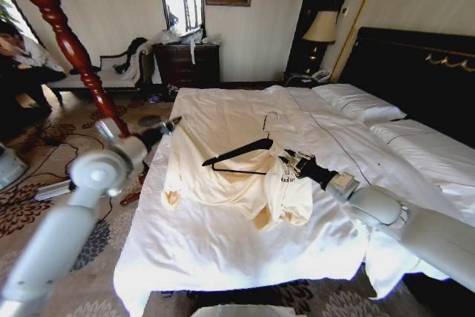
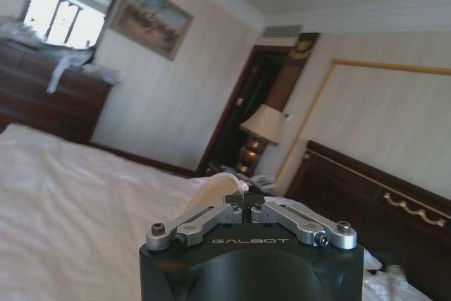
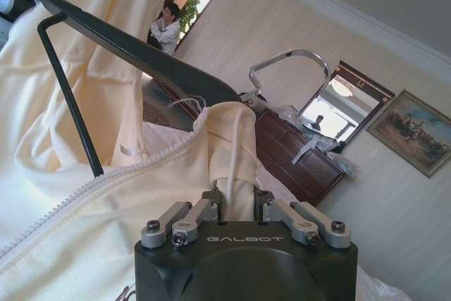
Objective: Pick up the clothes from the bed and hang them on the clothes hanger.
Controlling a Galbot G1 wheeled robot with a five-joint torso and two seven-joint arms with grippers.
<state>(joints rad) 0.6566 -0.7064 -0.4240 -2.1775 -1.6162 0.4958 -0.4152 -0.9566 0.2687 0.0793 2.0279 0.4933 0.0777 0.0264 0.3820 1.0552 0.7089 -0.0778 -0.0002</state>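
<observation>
Clothes (image 1: 223,176) are lying draped on the bed (image 1: 223,257), hanger (image 1: 237,155) partly inside. Your right gripper (image 1: 291,159) is pinching the collar; your left gripper (image 1: 172,122) is gripping a cream fold. You're threading the hanger; next you'll likely need the collar seated around its hook.

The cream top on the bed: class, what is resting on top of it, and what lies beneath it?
The black hanger rests on the cream top, silver hook toward the far side of the bed. The right gripper pinches the fabric. Under it lies the bed; the sheet beneath is covered.
</observation>
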